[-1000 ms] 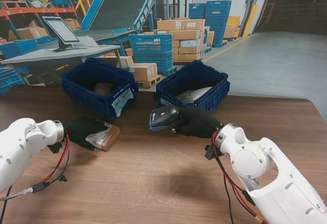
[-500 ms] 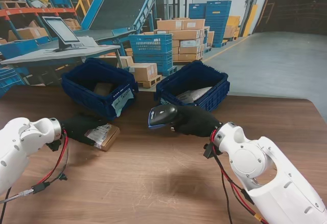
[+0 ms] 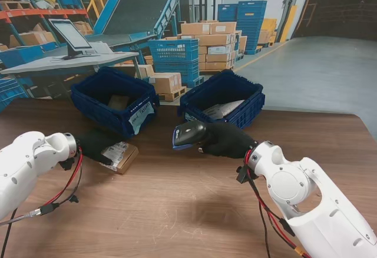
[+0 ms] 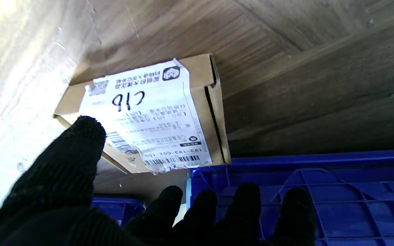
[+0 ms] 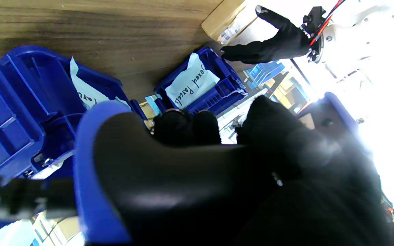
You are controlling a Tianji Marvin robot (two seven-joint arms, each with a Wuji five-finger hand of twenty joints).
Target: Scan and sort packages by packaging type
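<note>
Stand view: a brown wooden counter (image 3: pixel 188 211) with 2 dark blue bins along its far edge. The left bin (image 3: pixel 115 100) carries a paper label on its near wall and holds a brown parcel. The right bin (image 3: pixel 222 99) holds a pale, soft-looking package. A small cardboard box (image 3: pixel 121 156) with a white shipping label lies flat on the counter, just near of the left bin. The left hand (image 3: pixel 91 145), in a black glove, sits at the left side of the box; whether it touches the box cannot be told here. The right hand (image 3: pixel 227 140), also gloved in black, is closed around a black and blue barcode scanner (image 3: pixel 188 134), held above the counter near the right bin, its head pointing left toward the box.

Left wrist view: the cardboard box (image 4: pixel 142 116) lies on the wood with its label face up, handwritten "C16" on it and a barcode at one end. The left hand (image 4: pixel 121 212) is spread, fingers (image 4: pixel 77 153) apart and gripping nothing; the thumb tip overlaps one corner of the box. The blue bin wall (image 4: pixel 303 177) is close beside the box.

Right wrist view: the scanner (image 5: pixel 169 177) fills the picture, with the right hand (image 5: pixel 303 171) wrapped around its handle. Beyond it are both bins (image 5: pixel 214 85), one labelled "Boxed Parcels", and the left hand (image 5: pixel 272 41) open beside the box (image 5: pixel 221 20).
</note>
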